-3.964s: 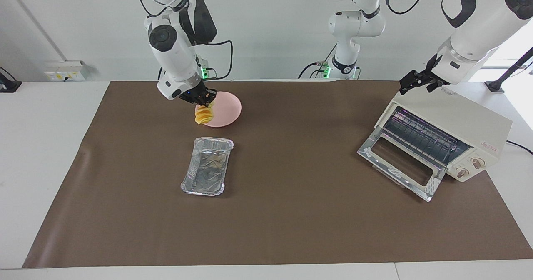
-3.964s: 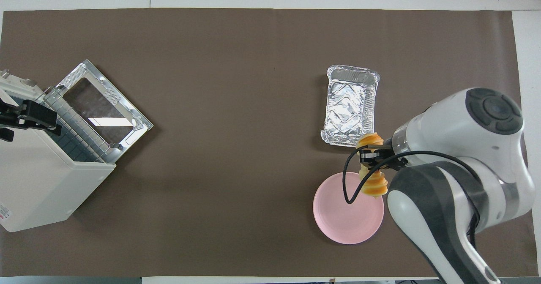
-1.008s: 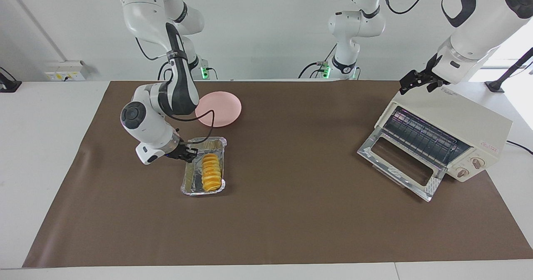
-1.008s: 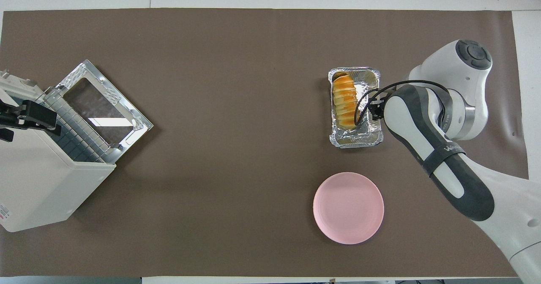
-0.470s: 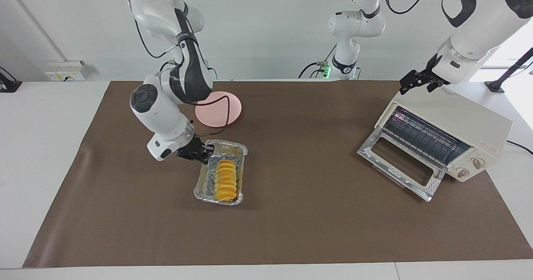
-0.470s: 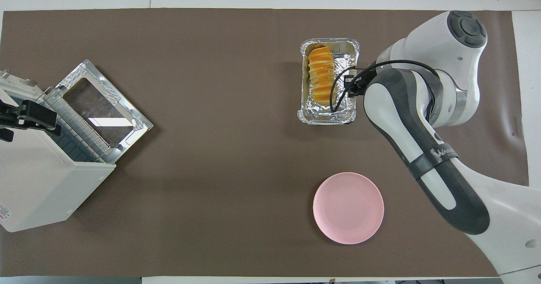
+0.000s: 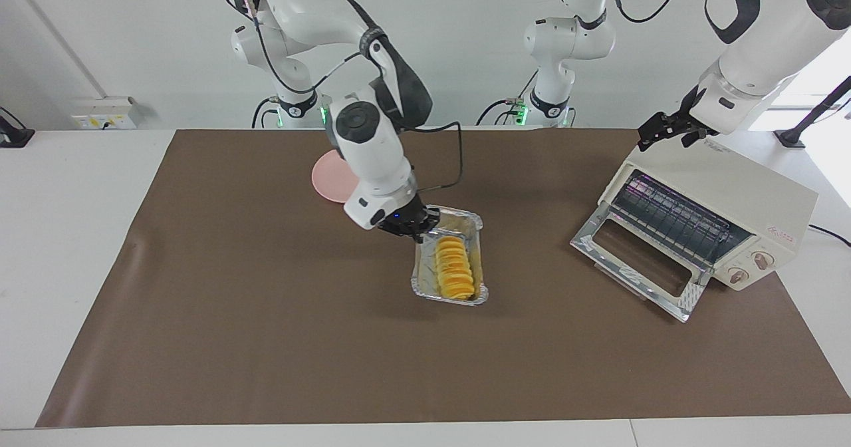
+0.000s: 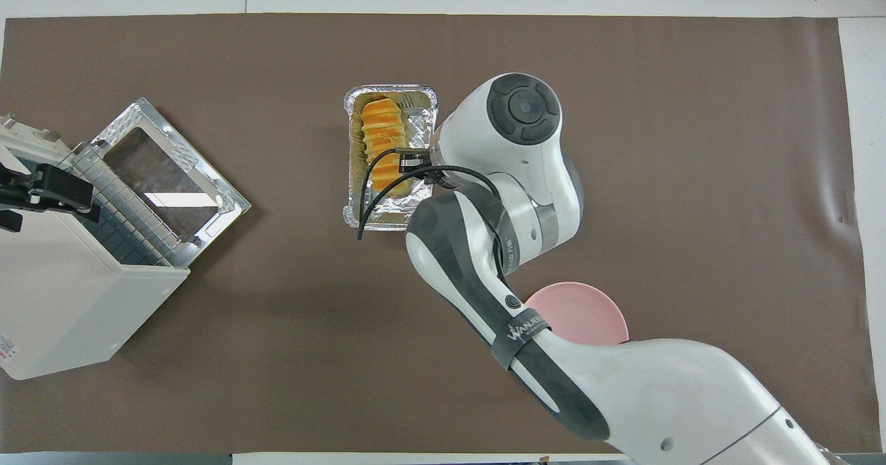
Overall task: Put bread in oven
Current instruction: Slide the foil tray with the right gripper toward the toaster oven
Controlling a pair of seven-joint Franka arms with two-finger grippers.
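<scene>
The golden ridged bread (image 7: 453, 267) (image 8: 384, 147) lies lengthwise in a crinkled foil tray (image 7: 449, 298) (image 8: 387, 224) near the middle of the mat. My right gripper (image 7: 419, 229) (image 8: 422, 174) is shut on the tray's long rim, on the side toward the right arm's end. The tray hangs above the mat. The cream oven (image 7: 725, 187) (image 8: 69, 313) stands at the left arm's end with its glass door (image 7: 638, 261) (image 8: 166, 174) dropped open and the wire rack showing. My left gripper (image 7: 665, 131) (image 8: 41, 188) waits open over the oven's top.
A round pink plate (image 7: 329, 177) (image 8: 588, 313) lies nearer to the robots than the tray, partly covered by the right arm. Bare brown mat lies between the tray and the oven door.
The right gripper has carried the foil tray with the bread in it toward the oven, from the right arm's end to the middle of the mat. The left arm has not moved.
</scene>
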